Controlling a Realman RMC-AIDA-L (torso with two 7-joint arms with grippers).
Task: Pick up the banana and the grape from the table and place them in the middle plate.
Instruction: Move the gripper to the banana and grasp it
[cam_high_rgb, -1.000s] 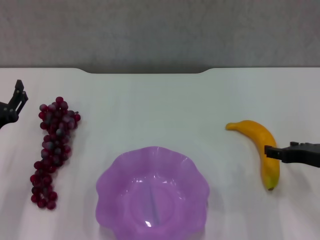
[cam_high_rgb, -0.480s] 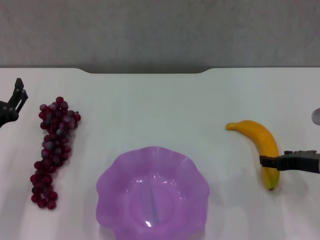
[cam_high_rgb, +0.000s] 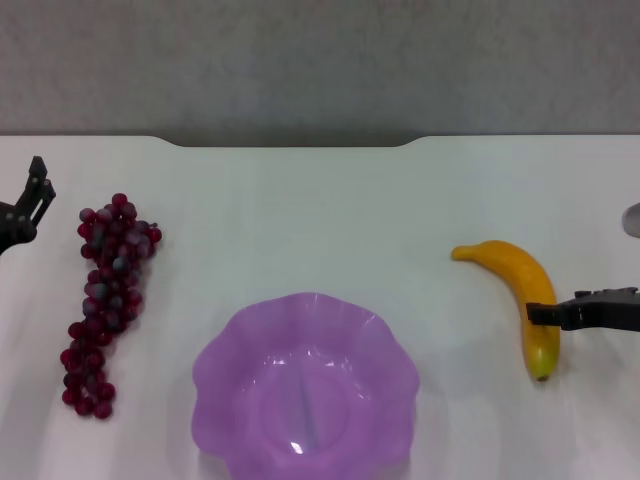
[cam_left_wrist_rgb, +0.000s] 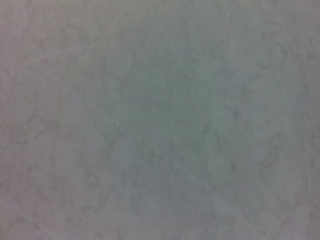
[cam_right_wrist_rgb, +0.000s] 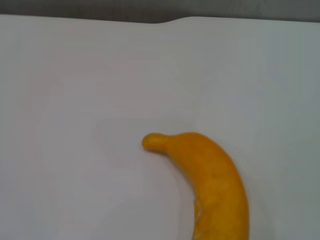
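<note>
The banana (cam_high_rgb: 512, 267) lies on the white table (cam_high_rgb: 320, 210) at the right, with its dark tip toward me. It also fills the lower part of the right wrist view (cam_right_wrist_rgb: 210, 185). My right gripper (cam_high_rgb: 537, 314) reaches in from the right edge and hangs over the banana's near half. The grape bunch (cam_high_rgb: 105, 300) lies at the left, running from far to near. My left gripper (cam_high_rgb: 40, 185) is just left of the bunch's far end, open and empty. The purple middle plate (cam_high_rgb: 230, 350) sits at the front centre with nothing in it.
The table's notched far edge (cam_high_rgb: 290, 145) meets a grey wall. A small grey object (cam_high_rgb: 632, 219) shows at the right edge of the head view. The left wrist view shows only a plain grey surface.
My right gripper moved nearer me along the banana, then drew back slightly to the right. The left gripper, the grapes, the banana and the plate have stayed put.
</note>
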